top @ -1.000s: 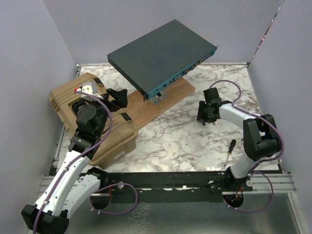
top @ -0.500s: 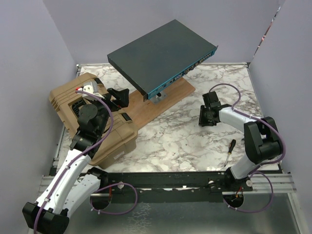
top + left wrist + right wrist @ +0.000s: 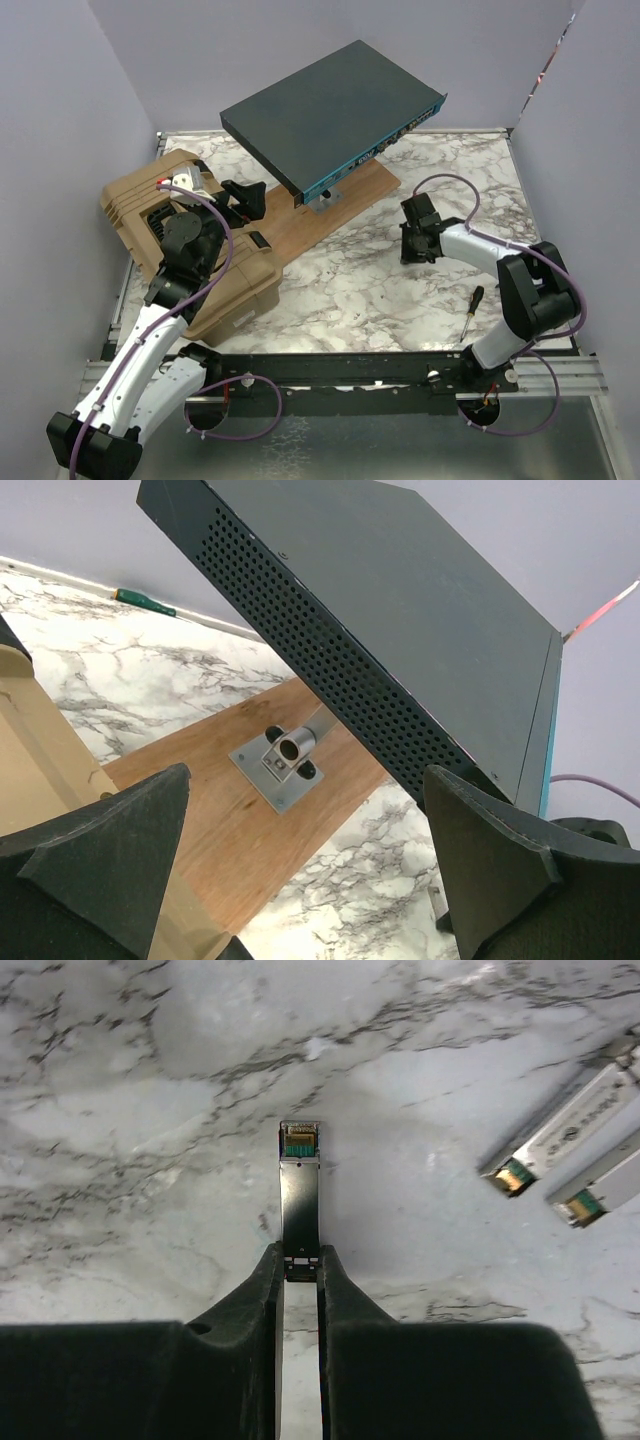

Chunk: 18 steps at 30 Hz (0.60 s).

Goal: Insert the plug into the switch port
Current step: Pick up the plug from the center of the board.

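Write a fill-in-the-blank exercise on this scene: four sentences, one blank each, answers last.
1. The right gripper is shut on the plug, which lies on the ____-patterned table.
2. Beside it lie ____ spare plugs.
3. The left gripper has its jaws wide ____.
4. The switch stands on a post fixed to a ____ board.

Missing words: marble; two; open; wooden.

A robotics lab test cell: plain lavender walls [image 3: 60, 120] box in a marble-patterned table [image 3: 350, 290]. Robot arms [image 3: 130, 365] are bolted to an aluminium rail [image 3: 350, 368]. A switch [image 3: 320, 115] sits tilted on a stand [image 3: 290, 750] on a board [image 3: 320, 215], with a screwdriver [image 3: 470, 312] lying on the table.
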{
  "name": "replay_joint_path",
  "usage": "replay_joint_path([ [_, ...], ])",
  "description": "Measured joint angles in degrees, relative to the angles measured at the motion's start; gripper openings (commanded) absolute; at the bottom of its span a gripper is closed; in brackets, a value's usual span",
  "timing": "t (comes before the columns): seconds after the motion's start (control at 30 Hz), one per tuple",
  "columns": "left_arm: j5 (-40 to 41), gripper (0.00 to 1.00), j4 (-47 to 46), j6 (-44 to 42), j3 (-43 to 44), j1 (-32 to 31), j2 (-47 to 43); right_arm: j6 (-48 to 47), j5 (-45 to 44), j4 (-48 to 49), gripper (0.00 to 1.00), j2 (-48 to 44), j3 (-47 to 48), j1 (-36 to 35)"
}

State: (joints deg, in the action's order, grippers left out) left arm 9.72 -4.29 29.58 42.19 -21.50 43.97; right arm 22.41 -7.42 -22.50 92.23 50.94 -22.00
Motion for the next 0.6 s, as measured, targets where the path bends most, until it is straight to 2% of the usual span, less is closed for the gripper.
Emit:
replay_joint_path([
  [0.43, -0.09, 0.99, -0.44, -0.09, 0.02, -0.33, 0.98, 0.31, -0.04, 1.88, 0.08, -0.52, -1.27, -16.41],
  [0.6, -0.17, 0.99, -0.52, -0.09, 0.22, -0.76, 2.12, 0.52, -0.5, 4.68, 0.15, -0.52, -2.08, -20.33],
])
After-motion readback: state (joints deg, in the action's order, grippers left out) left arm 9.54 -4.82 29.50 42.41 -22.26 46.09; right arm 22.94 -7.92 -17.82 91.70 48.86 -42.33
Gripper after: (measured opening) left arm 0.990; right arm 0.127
